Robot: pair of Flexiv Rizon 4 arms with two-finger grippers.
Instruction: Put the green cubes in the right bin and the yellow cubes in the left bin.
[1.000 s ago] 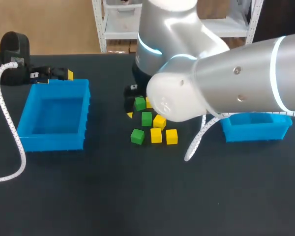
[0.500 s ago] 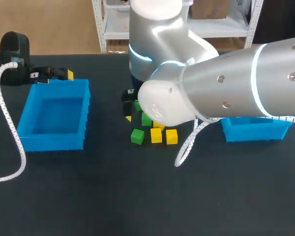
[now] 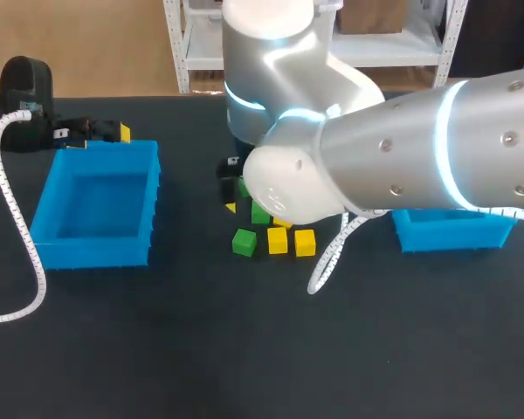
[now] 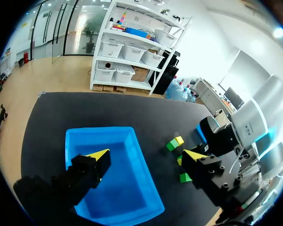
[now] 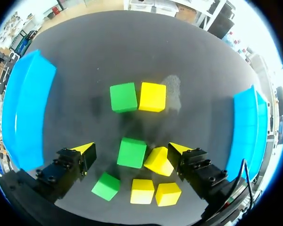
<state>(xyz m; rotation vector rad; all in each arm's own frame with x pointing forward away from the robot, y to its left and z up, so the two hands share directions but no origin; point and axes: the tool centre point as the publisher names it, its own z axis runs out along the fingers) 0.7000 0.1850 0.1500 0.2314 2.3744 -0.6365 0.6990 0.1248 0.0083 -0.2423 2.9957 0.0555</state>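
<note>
- Green cubes (image 5: 123, 97) and yellow cubes (image 5: 152, 96) lie bunched mid-table, between the left bin (image 3: 92, 251) and the right bin (image 3: 454, 234), with none visibly binned.
- Right gripper (image 5: 131, 149) hangs over the cluster with its fingers spread wide, gripping nothing. Between them sit the middle green cube (image 5: 131, 152) and a tilted yellow cube (image 5: 158, 161) crowded up beside it.
- Left gripper (image 4: 146, 154) hovers by the left bin, fingers apart and empty.
- Handling call: these look like small, light, rigid blocks with flat faces. A plain pinch on two opposite faces should hold, with no delicacy needed.
- The catch: smooth sides may slip or twist under an off-centre grip, so the middle green cube wants taking square across its middle.
- Watch the crowding: closing from this stance would likely trap the tilted yellow neighbour too. The green-and-yellow pair ahead of the fingers sits side by side. The rear green cube (image 5: 106, 185), just behind the finger on the left-bin side, stands a little freer.
</note>
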